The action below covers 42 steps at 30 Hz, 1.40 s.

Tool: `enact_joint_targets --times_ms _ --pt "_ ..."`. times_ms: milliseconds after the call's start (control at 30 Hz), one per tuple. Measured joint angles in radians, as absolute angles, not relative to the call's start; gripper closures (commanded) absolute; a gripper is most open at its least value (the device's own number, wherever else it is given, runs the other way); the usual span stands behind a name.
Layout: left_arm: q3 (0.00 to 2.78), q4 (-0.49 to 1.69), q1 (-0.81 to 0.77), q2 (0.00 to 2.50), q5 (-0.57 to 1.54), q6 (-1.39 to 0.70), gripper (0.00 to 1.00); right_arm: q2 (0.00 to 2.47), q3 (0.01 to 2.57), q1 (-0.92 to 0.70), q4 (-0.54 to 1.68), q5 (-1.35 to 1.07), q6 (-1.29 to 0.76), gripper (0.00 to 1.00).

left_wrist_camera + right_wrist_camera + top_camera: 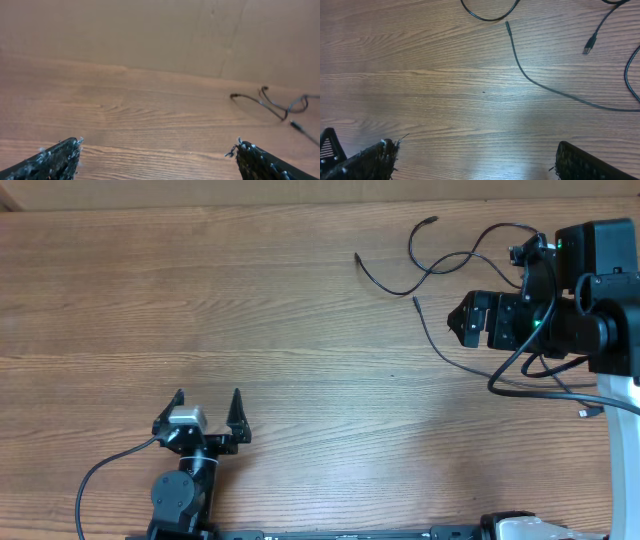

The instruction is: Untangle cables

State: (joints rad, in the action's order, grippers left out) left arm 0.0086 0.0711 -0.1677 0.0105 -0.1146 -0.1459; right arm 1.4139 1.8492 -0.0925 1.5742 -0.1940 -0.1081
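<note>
Several thin black cables (440, 265) lie crossed over each other at the back right of the wooden table. One plug tip (357, 256) points left, another (433, 220) lies at the back, and a third (415, 301) starts a cable that runs down to the right. My right gripper (460, 320) hovers open and empty just right of them. Its wrist view shows that cable (540, 86), its tip (507, 24) and a USB plug (587, 49) beyond the open fingers (475, 155). My left gripper (207, 402) is open and empty at the front left, far from the cables (272, 104).
The right arm's body (590, 290) and its thicker black cable (510, 365) hang over the cables' right part. A USB plug (584, 413) lies near the right edge. The left arm's own cable (100, 470) loops at the front left. A cardboard wall (150, 35) stands behind the table.
</note>
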Motion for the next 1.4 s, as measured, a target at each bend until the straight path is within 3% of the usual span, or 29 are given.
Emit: enact_joint_targets --times_ms 267,1133,1267,1400 --pt "0.009 0.072 -0.128 0.010 -0.089 -0.048 0.00 1.414 1.849 -0.093 1.575 -0.194 -0.109 0.00" --pt "0.009 0.072 -0.121 0.010 -0.089 -0.047 0.00 1.414 1.849 -0.093 1.568 -0.182 -0.107 0.00" --pt "0.009 0.072 -0.121 0.010 -0.089 -0.047 0.00 1.399 1.843 -0.093 1.489 -0.163 -0.105 0.00" --pt "0.009 0.072 -0.122 0.010 -0.088 -0.046 0.00 1.269 1.723 -0.093 1.265 -0.159 -0.105 0.00"
